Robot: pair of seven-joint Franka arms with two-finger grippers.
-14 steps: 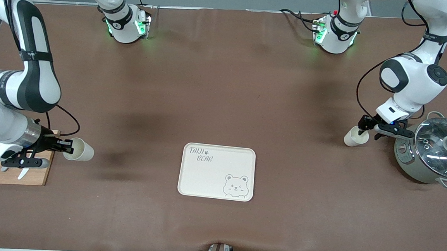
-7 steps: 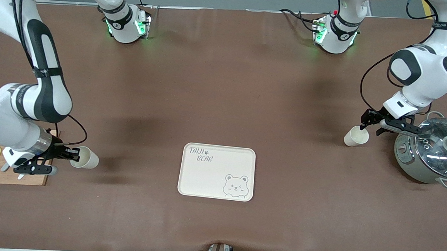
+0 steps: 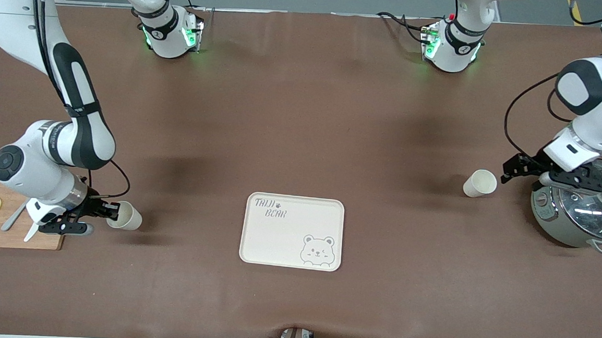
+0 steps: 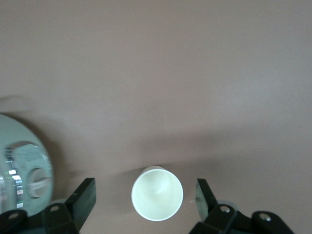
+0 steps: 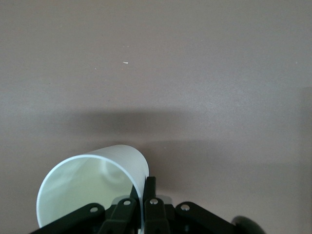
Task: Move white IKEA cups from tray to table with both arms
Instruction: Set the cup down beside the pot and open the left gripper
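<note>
A matt brown table covering (image 3: 304,112), faintly rippled at its near edge, carries two smooth cream-white cups (image 3: 480,183) (image 3: 125,216) with a dull plastic look. Beside the left gripper (image 3: 515,165), black and matt, a pot (image 3: 581,207) shows a glossy glass lid and satin grey-green body. By the right gripper (image 3: 112,211) lies a pale wooden board (image 3: 14,235).

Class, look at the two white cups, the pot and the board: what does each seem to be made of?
White cups: matte cream, thin-walled, probably plastic or ceramic; unclear which.
Pot: grey-green body, likely coated metal; its lid is clear and reflective, so glass, with a copper-coloured knob.
Board: tan with visible grain, seemingly wood or bamboo.
</note>
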